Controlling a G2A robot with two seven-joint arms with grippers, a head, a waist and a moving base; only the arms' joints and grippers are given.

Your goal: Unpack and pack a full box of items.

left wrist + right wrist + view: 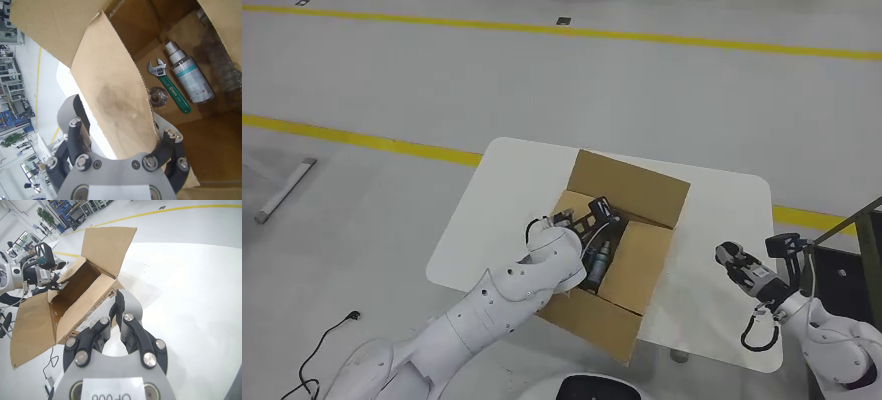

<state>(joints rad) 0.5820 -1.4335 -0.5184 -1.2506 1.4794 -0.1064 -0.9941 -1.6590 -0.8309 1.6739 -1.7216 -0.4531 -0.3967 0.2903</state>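
Cardboard flap [113, 85] between wide-spread left pincer [117, 109], right pincer [121, 300] closed, empty, above white table [179, 285]

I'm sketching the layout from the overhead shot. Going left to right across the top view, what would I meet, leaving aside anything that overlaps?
In order: grey bar lying on the floor → cardboard box open on the table → right gripper over the table's right part.

Open cardboard box [635, 262] on white table [722, 215]
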